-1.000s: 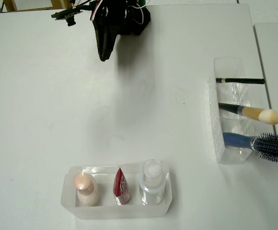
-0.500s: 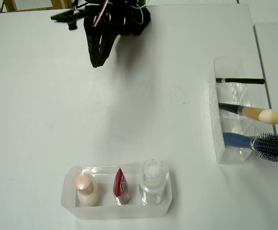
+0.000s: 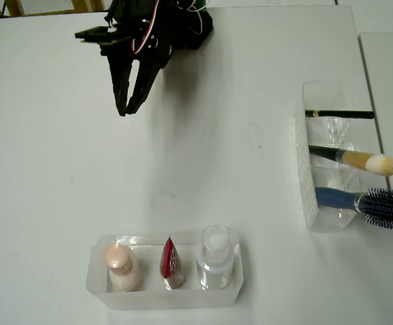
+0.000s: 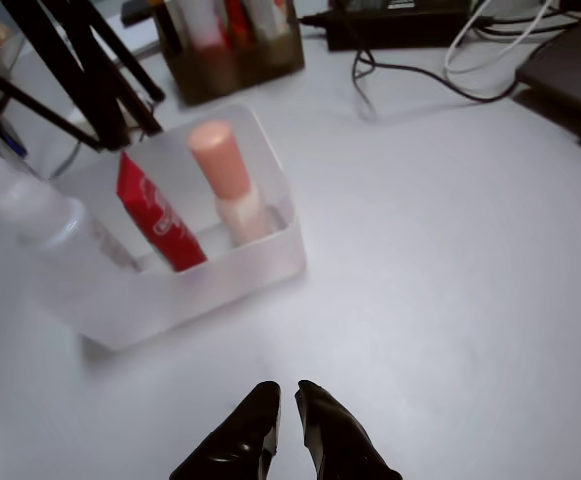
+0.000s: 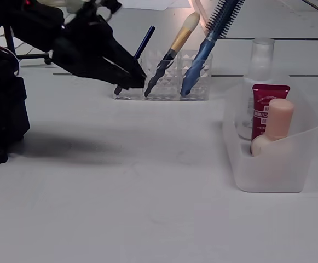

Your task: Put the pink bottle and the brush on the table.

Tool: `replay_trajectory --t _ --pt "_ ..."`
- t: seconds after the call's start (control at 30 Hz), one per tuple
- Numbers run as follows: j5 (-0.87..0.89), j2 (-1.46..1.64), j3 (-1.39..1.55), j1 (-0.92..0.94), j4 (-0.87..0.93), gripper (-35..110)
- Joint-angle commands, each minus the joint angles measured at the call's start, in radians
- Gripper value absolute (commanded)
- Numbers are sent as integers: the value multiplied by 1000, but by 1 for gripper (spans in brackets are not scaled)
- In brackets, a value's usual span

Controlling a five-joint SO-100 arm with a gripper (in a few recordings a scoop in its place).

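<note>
The pink bottle (image 3: 120, 265) (image 4: 225, 175) (image 5: 273, 129) stands upright at the left end of a clear tub (image 3: 162, 299) near the front edge of the white table (image 3: 216, 169). At the right, the brush (image 3: 358, 160) (image 5: 175, 49) leans in the middle slot of a clear holder (image 3: 309, 203), bristles pointing outward. My black gripper (image 3: 127, 111) (image 4: 285, 390) (image 5: 139, 82) hovers over bare table at the back left, far from both, pointing toward the tub. Its fingers are shut, with nothing between them.
In the tub a red sachet (image 3: 171, 264) and a clear bottle with a white cap (image 3: 215, 257) stand beside the pink bottle. The holder also keeps a black pencil (image 3: 338, 114) and a blue hairbrush (image 3: 379, 205). A table seam runs along the right side.
The gripper has swung forward and to the left in the overhead view, toward the tub. Its fingers, pressed together before, are still shut.
</note>
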Motion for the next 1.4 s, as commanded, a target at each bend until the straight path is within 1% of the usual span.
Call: replay_trajectory --t 0.0,0.3,0.4,0.67,0.9,1.37 --pt "-46 -58 -38 6 -98 0" --pt "-160 -316 -55 5 -425 0" --pt "-181 -382 -72 5 -499 0" --pt "-218 -614 -219 3 -603 0" --pt "-245 -813 -353 3 -704 9" --pt "-276 -1026 -535 5 -724 27"
